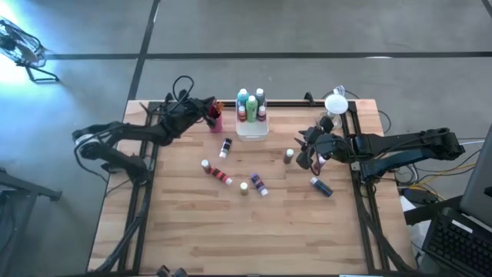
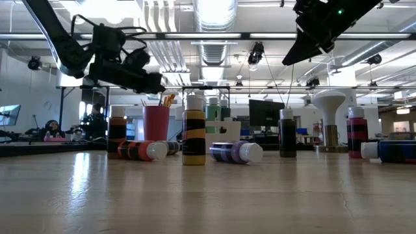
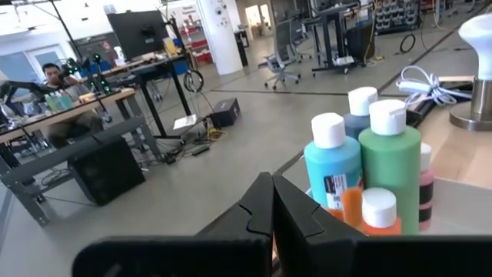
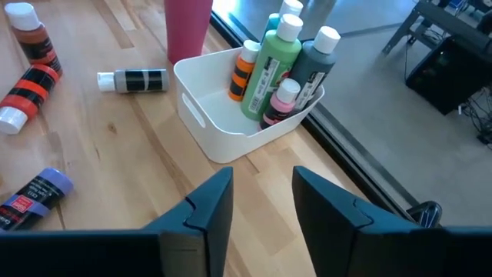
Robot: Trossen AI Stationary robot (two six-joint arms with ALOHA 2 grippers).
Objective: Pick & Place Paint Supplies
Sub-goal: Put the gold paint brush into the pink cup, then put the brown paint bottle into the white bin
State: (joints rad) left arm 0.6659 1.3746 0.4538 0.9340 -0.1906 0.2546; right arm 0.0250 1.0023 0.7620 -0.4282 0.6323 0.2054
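Overhead view first: white translucent rectangular tray [image 1: 252,128] at the far middle of the wooden table [image 1: 192,231], with tall white-capped paint bottles [image 1: 251,106] standing in it, green and teal among them. Just beside the tray stands a magenta cup [image 1: 216,121], and the left gripper [image 1: 209,108] hangs over that cup. Near the tray, small paint bottles [image 1: 217,174] lie scattered on the wood, and the right gripper [image 1: 309,148] hovers well apart from the tray on the other side. Table-level view: a red-and-black bottle [image 2: 138,150] and a purple one [image 2: 235,152] lie on their sides in front of the cup, others stand upright. Left wrist view: the left gripper's fingers [image 3: 257,219] are pressed together with nothing between them, the tray's bottles close ahead. Right wrist view: the right gripper [image 4: 261,201] stands partly open and empty, facing the tray.
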